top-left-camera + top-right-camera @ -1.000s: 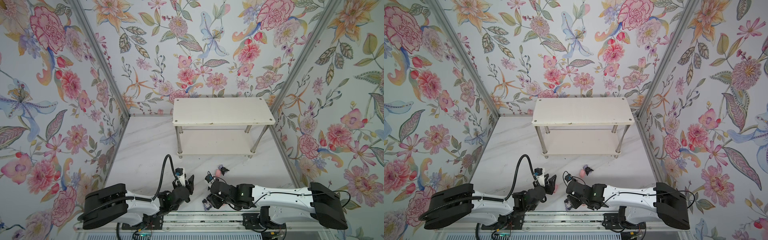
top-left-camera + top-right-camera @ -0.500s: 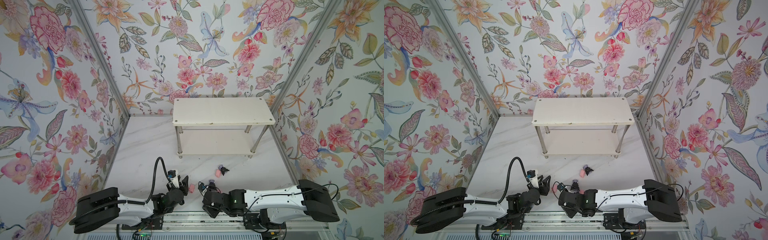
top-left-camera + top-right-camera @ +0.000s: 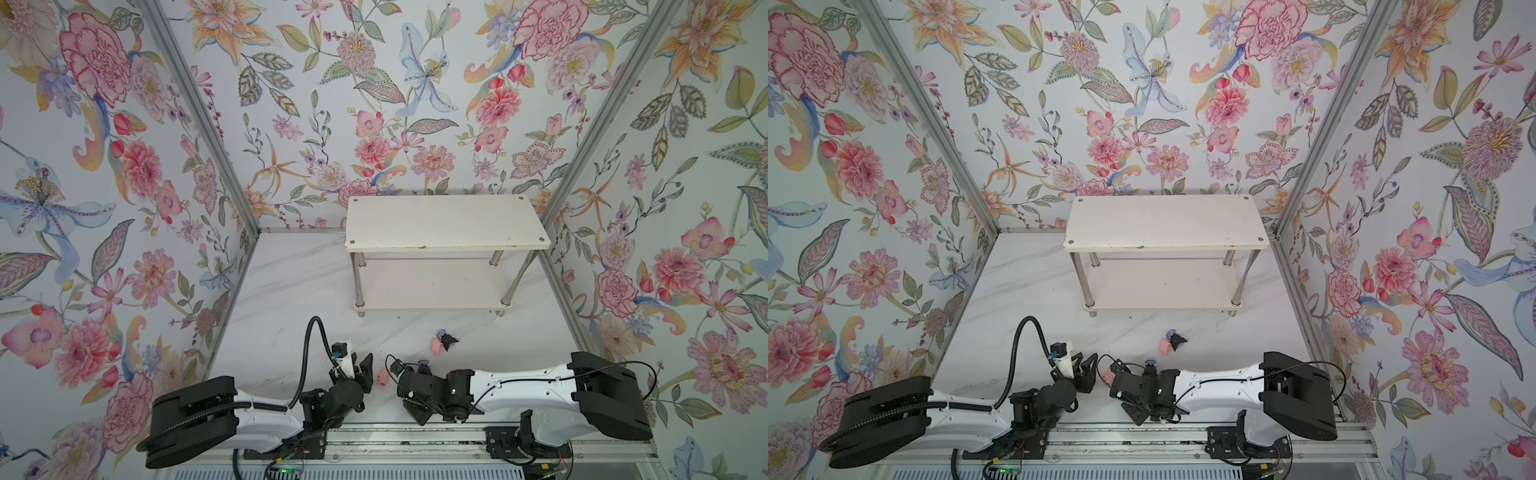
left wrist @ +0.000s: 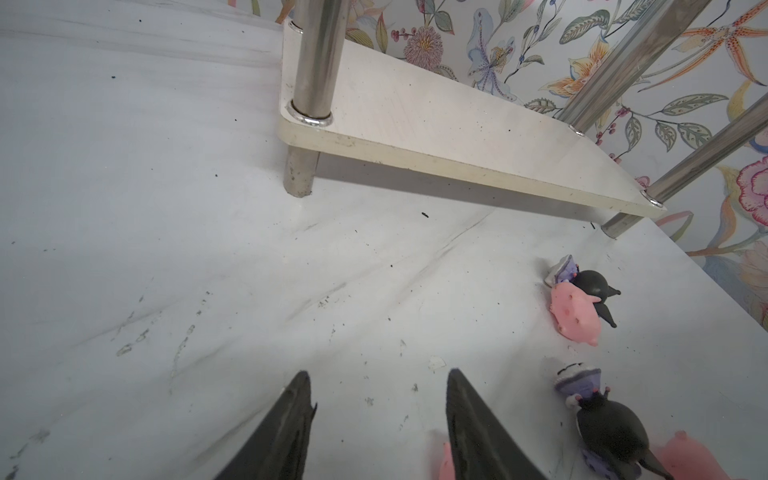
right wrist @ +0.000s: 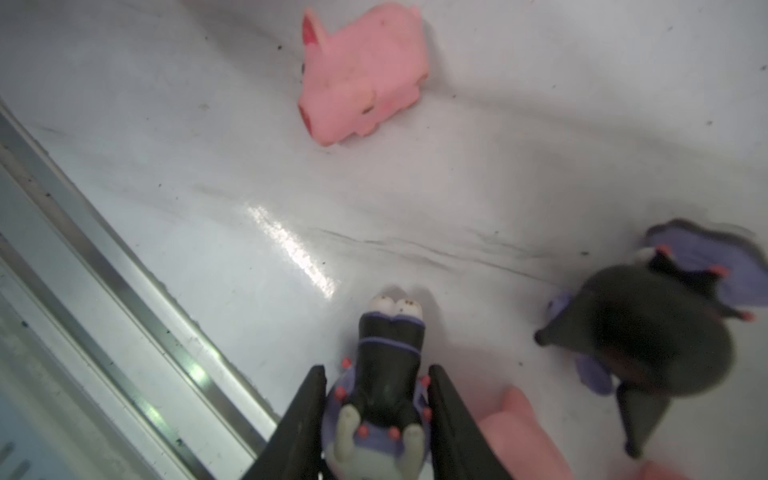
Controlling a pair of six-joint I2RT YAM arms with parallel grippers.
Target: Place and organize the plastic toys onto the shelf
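Observation:
My right gripper is shut on a black-and-purple figurine; its fingers press the purple skirt from both sides, low over the table. A pink pig lies ahead of it, another figurine to one side and a second pig against a finger. My left gripper is open over bare table, with a pig just beside it. Further out, a pig and a figurine lie together. Both boards of the white shelf are bare.
Floral walls close in the marble table on three sides. A metal rail runs along the front edge, close under both arms. The shelf's chrome legs stand near the back right.
My right arm has swung left and nearer the front rail, ending beside the lone pig. My left gripper has drawn back a little towards the front.

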